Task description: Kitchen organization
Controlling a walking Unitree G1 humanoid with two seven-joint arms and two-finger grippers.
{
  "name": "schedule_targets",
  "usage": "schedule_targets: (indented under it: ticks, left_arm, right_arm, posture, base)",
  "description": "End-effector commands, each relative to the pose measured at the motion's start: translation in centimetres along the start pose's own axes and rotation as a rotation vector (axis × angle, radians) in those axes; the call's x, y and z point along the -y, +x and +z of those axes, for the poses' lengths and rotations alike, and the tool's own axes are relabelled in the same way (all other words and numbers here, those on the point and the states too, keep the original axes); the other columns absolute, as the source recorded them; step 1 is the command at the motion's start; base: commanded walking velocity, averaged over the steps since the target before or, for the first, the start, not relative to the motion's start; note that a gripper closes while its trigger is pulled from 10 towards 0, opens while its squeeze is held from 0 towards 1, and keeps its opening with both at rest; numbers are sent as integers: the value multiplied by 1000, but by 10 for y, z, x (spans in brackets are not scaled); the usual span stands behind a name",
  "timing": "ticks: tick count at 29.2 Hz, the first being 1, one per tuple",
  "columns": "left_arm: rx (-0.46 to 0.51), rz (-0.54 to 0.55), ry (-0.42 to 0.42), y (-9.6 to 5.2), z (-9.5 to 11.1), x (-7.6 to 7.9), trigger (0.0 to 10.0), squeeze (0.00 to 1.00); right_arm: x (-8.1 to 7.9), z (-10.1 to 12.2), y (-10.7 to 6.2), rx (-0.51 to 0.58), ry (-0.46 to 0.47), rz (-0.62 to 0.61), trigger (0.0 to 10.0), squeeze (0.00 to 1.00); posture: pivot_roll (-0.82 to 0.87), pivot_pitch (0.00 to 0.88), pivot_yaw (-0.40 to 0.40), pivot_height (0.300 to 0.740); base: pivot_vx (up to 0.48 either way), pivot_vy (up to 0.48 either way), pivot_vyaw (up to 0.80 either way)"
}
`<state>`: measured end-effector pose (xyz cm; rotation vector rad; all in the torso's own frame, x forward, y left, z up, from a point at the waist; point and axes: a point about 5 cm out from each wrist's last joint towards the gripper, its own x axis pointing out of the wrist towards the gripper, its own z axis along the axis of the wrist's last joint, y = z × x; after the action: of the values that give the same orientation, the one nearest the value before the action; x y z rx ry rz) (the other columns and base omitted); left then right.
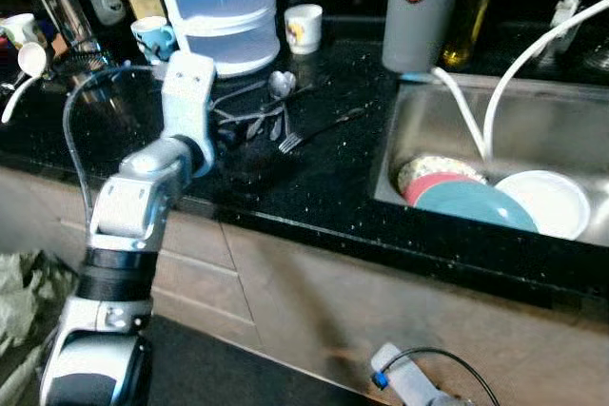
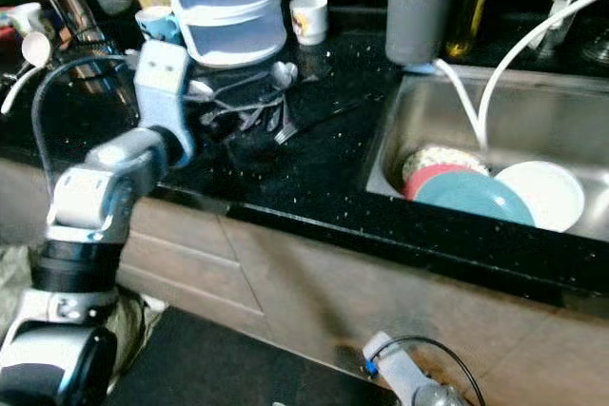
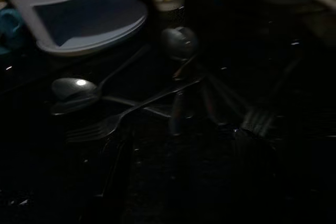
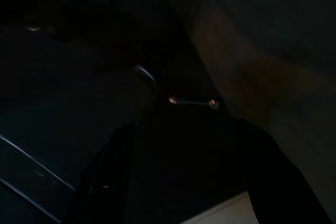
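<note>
A loose pile of cutlery (image 1: 271, 111) lies on the black counter (image 1: 324, 187), with a spoon (image 1: 281, 83) at its far side and a fork (image 1: 314, 130) on the sink side. My left gripper (image 1: 238, 135) reaches over the counter's front edge and hovers at the near side of the pile. In the dark left wrist view its fingers (image 3: 113, 166) stand open, with spoons (image 3: 71, 87) and forks just ahead of them. My right arm (image 1: 409, 382) hangs idle low by the cabinet, and in its wrist view the fingers (image 4: 105, 182) stand apart.
A stacked clear plastic container (image 1: 219, 7), a blue cup (image 1: 152, 37) and a white cup (image 1: 304, 28) stand behind the cutlery. To the right, the steel sink (image 1: 419, 111) holds teal (image 1: 471, 202), pink and white plates (image 1: 547, 202). A grey canister (image 1: 419, 7) and a white hose (image 1: 514, 64) are beside the sink.
</note>
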<state>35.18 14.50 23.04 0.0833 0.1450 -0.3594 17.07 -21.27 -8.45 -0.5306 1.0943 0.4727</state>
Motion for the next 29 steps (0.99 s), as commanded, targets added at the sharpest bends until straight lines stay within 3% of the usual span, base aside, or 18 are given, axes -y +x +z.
schedule_targets:
  ticks: [1, 14, 20, 26, 29]
  left_arm:
    - [8, -11, 12, 1, 2, -1, 10000, 0]
    - [126, -57, -53, 11, 17, -23, 10000, 0]
    - [173, -186, -118, 24, 14, -39, 10000, 0]
    - [150, -295, -112, 33, 11, -34, 10000, 0]
    - [106, -357, -87, 38, 7, -28, 10000, 0]
  right_arm:
    - [-5, -3, 1, -12, 18, 7, 10000, 0]
    - [-5, -3, 1, -9, 24, 3, 10000, 0]
    - [-5, -6, 0, -11, 24, -3, 10000, 0]
    - [-5, -13, -1, -21, 35, -8, 10000, 0]
    - [-6, -17, -2, -25, 45, -7, 10000, 0]
  posture:
    - [22, 0, 56, 740]
    - [13, 0, 51, 740]
    - [-21, 0, 51, 740]
    - [-50, 6, 53, 740]
    - [-59, 21, 54, 740]
  base:
    - [0, 0, 0]
    - [0, 0, 0]
    - [0, 0, 0]
    - [0, 0, 0]
    - [0, 0, -785]
